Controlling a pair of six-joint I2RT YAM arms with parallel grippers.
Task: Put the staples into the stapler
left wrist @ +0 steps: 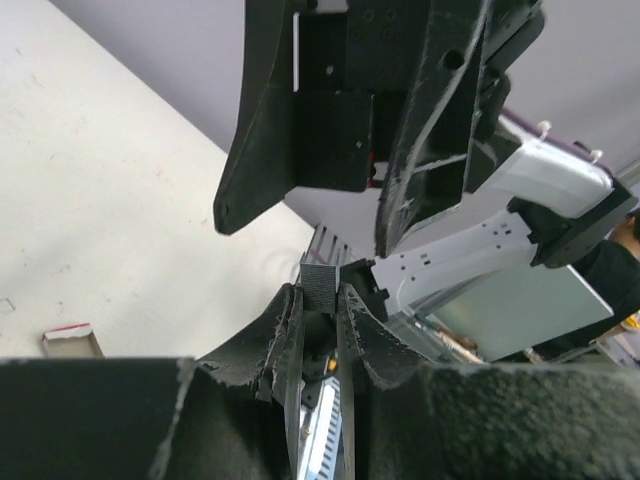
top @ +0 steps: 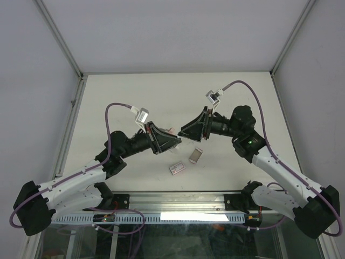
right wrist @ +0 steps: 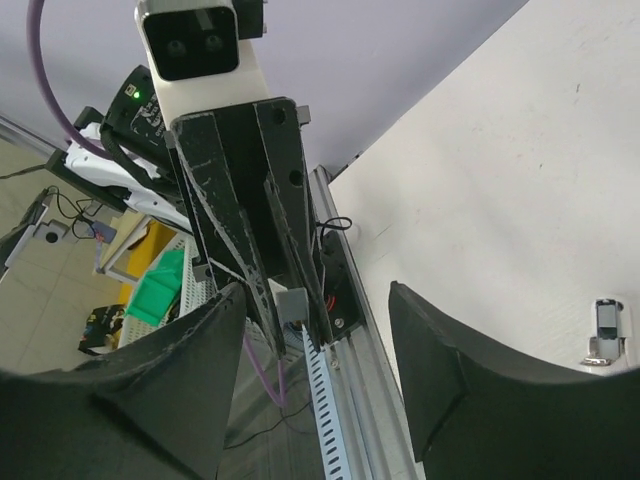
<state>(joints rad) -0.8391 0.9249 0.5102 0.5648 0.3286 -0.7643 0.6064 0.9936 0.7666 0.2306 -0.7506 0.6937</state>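
Grey metal in the left pincer: grips the staples, a short ribbed strip, jaws closed tight on its two sides. Stands the strip on edge at the very tips, top poking clear of the fingers. Points toward the right pincer, tip to tip with it above the surface, near the middle.

Right pincer wide open, empty. Spreads its fingers to either side of the left pincer's tips, clear of the strip. From the right wrist, shows the staples as a small grey block at the end of the left pincer, between and just beyond the spread fingers.

Pale pink hint of the stapler just behind the left pincer's tips on the far side, mostly hidden; cannot tell how it lies.

Below the right pincer, on the near side, a grey-brown sleeve flat on the surface. Just beside that, nearer the arm bases and roughly under the gap between both pincers, a flat red-and-white box. Sleeve and box close together, not touching, both apart from either pincer.
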